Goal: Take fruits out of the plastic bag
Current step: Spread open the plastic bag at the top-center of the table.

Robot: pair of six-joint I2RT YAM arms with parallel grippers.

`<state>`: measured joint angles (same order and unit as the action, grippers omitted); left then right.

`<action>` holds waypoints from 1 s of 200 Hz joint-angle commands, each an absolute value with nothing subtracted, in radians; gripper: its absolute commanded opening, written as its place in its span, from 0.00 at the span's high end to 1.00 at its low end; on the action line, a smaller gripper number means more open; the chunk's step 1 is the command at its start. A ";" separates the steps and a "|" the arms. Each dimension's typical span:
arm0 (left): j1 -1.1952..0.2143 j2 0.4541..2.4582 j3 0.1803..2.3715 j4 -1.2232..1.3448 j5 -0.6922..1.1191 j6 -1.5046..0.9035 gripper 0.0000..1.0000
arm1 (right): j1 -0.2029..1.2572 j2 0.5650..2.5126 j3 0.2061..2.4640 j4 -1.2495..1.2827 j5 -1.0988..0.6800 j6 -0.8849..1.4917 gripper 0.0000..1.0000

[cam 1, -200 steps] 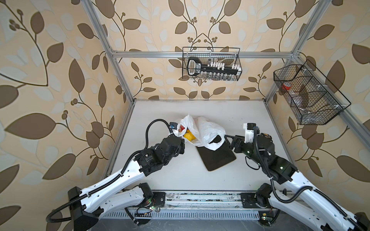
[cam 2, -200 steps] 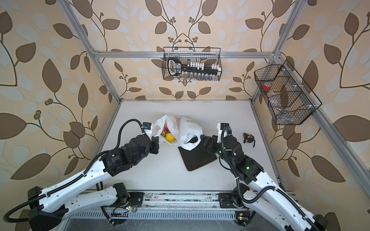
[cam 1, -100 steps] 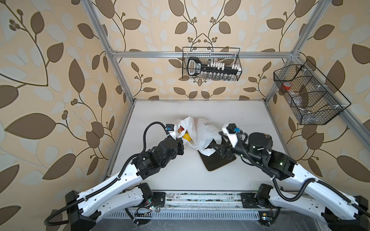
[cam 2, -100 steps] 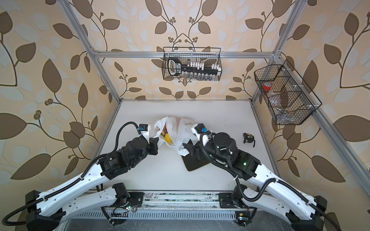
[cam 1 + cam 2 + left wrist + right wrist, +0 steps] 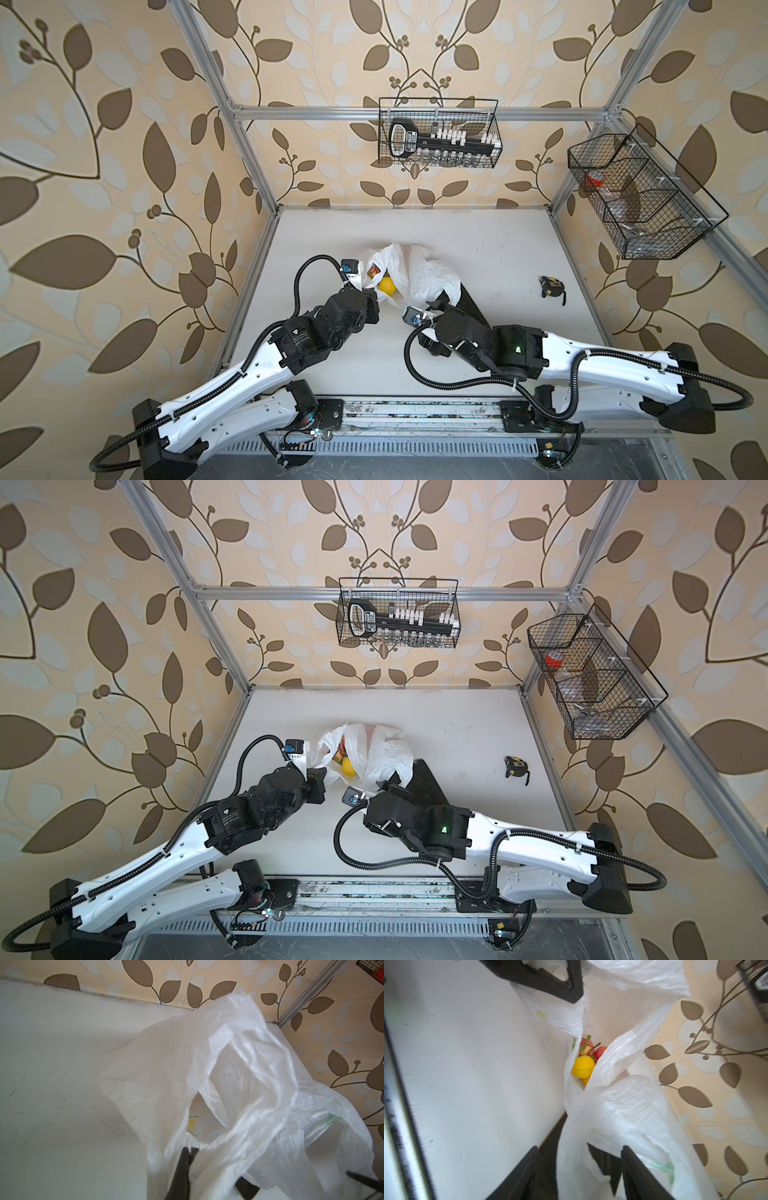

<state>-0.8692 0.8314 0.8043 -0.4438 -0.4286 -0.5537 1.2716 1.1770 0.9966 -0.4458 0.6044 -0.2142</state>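
Observation:
The plastic bag lies crumpled mid-table, its mouth facing the arms. Inside show the fruits: a yellow lemon and red ones behind it; the others are hidden. My left gripper is shut on the bag's left rim, holding it up. My right gripper stands open at the bag's near right side, with a loose strip of the bag between its fingers.
A black tray lies partly under the bag and the right wrist. A tape measure sits on the table to the right. Wire baskets hang on the back wall and the right wall.
My right arm swung left from beside the tray to the bag's near right side and its jaws narrowed around the bag's strip. The left gripper kept its hold, shifting slightly.

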 commanded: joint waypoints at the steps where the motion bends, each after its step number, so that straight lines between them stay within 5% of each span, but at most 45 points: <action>1: -0.864 0.818 0.821 -0.462 -0.474 -0.582 1.00 | 1.275 1.169 0.985 -0.423 0.714 -0.232 0.60; 51: -0.864 0.793 0.831 -0.537 -0.586 -0.660 0.96 | 1.276 1.170 0.987 -0.348 0.689 -0.176 1.00; 93: -0.788 0.831 0.863 -0.451 -0.561 -0.587 1.00 | 1.238 1.183 1.024 -0.020 0.616 -0.096 1.00; 156: -0.414 1.040 1.232 -0.412 -0.283 -0.455 1.00 | 0.775 1.385 1.296 0.284 0.055 0.415 1.00; 200: -0.305 1.222 1.512 -0.457 -0.154 -0.416 1.00 | 0.622 1.623 1.587 0.318 -0.102 0.590 1.00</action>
<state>-0.3386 1.1595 1.3960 -0.4503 -0.2546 -0.4702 0.6590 1.5368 1.4548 0.2516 0.0578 0.4381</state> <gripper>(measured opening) 0.048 0.047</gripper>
